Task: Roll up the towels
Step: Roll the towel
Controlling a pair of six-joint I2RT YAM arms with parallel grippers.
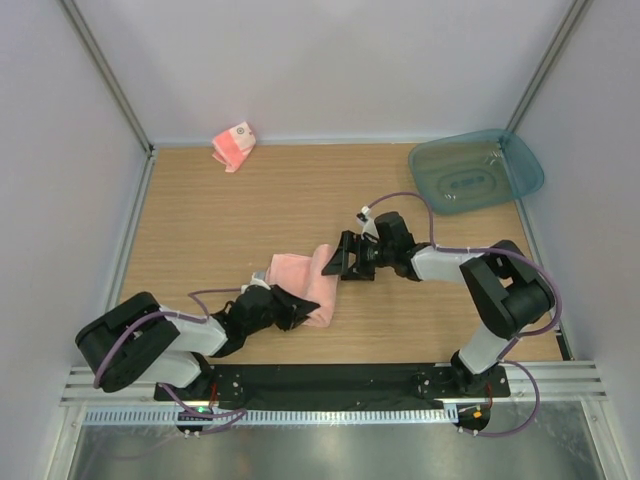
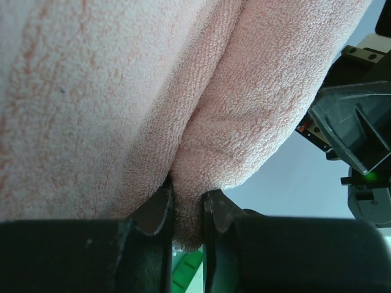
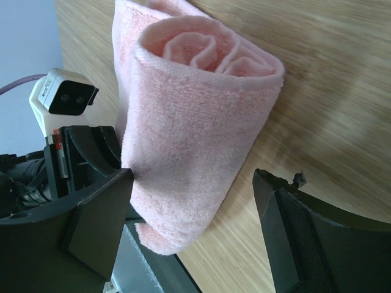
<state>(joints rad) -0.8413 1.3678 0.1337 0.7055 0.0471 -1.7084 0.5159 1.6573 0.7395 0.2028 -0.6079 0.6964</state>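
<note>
The larger towel (image 1: pixel 305 285) is seen partly rolled up into a fat tube near the middle of the table (image 1: pixel 220 230), running from centre frame down toward the lower left in the top view. Its lower end is pinched by the left gripper (image 1: pixel 300 308). In the left wrist view a fold of the pink terry is squeezed tight between the two nearly closed fingers of that gripper (image 2: pixel 186 204), so the cloth is properly gripped there.

At the upper end of the roll the right gripper (image 1: pixel 340 262) is found, jaws spread wide. From the right wrist view the spiral end of the roll (image 3: pixel 201 122) is framed between the fingers (image 3: pixel 192 207). A clear gap is left on the right-hand side, while the left finger sits right against the cloth, though actual contact can't be made out. Nothing is clamped by it.

The smaller striped towel (image 1: pixel 234 145) is left bunched at the far edge, upper left of frame, well apart from both arms. A teal tray (image 1: pixel 475 172) is parked at upper right.
</note>
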